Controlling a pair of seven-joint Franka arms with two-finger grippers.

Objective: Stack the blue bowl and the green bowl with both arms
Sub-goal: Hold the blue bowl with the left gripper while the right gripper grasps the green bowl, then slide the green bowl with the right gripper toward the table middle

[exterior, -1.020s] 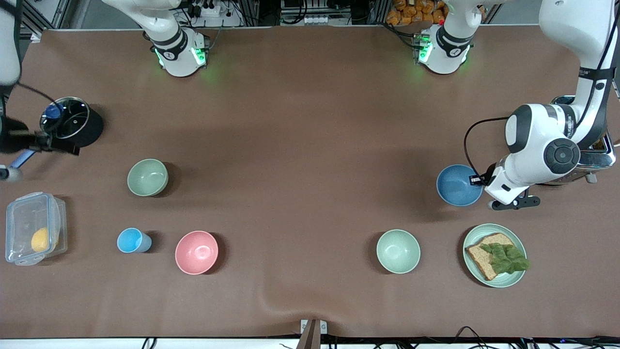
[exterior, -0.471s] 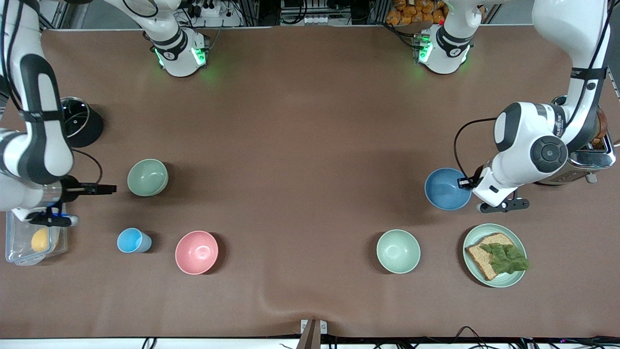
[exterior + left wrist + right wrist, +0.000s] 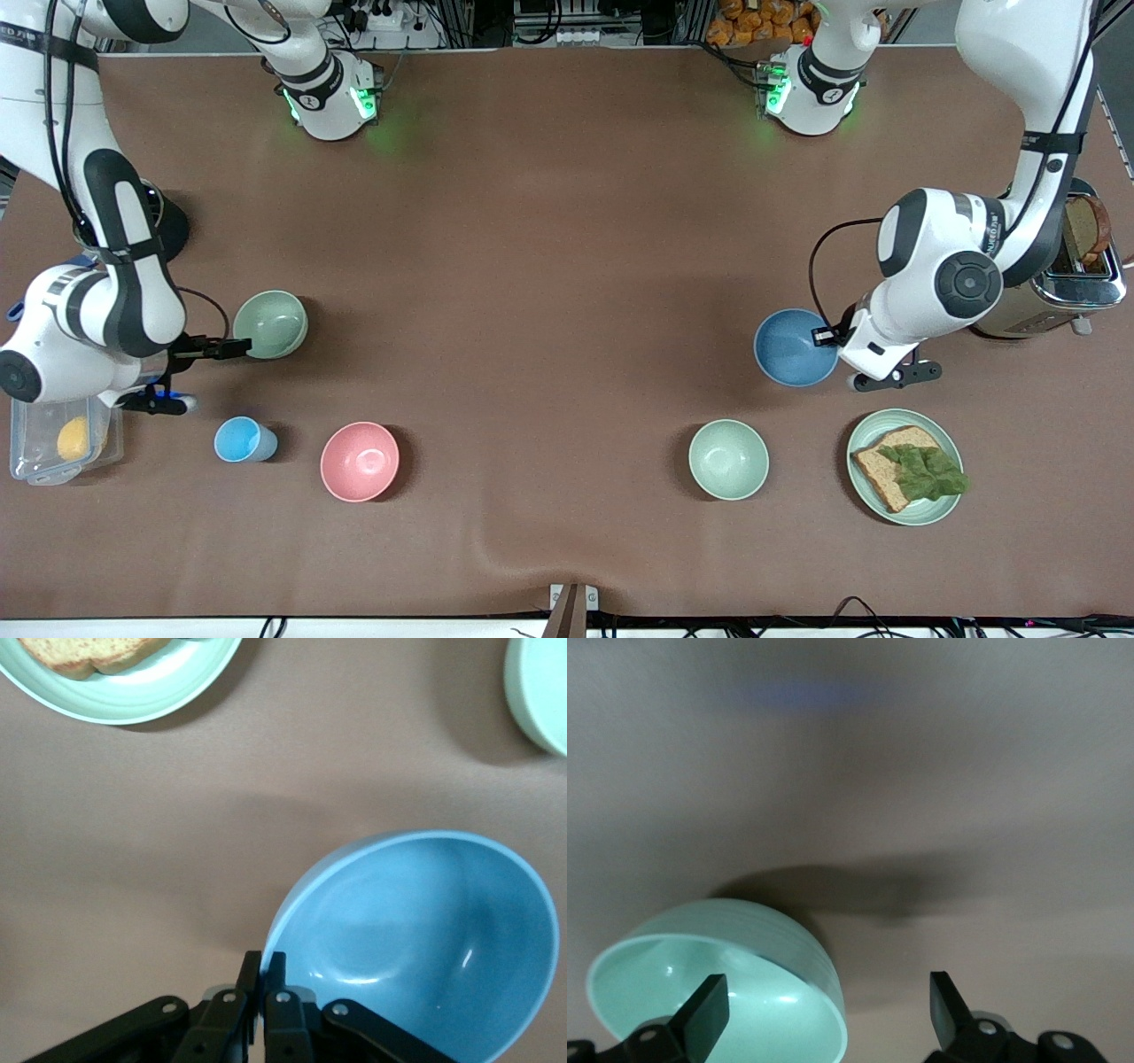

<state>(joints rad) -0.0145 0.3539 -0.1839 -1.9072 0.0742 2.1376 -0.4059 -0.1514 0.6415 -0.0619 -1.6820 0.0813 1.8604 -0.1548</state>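
The blue bowl (image 3: 791,348) is held by its rim in my left gripper (image 3: 831,337), which is shut on it. In the left wrist view the fingers (image 3: 276,967) pinch the rim of the tilted bowl (image 3: 416,939). The sage green bowl (image 3: 270,324) sits toward the right arm's end of the table. My right gripper (image 3: 232,347) is open at its rim. In the right wrist view one finger (image 3: 709,1010) is over the green bowl (image 3: 718,979), the other (image 3: 943,1005) is outside it, and the rim lies between them.
A paler mint bowl (image 3: 728,459) and a plate with bread and lettuce (image 3: 948,505) lie nearer the camera than the blue bowl. A toaster (image 3: 1076,275) stands beside the left arm. A pink bowl (image 3: 360,461), a small blue cup (image 3: 241,439), a clear container (image 3: 35,452) and a black pot (image 3: 168,229) lie around the green bowl.
My right arm swung in from the table's end and brought its open gripper to the green bowl's rim. My left gripper moved the blue bowl toward the right arm's end.
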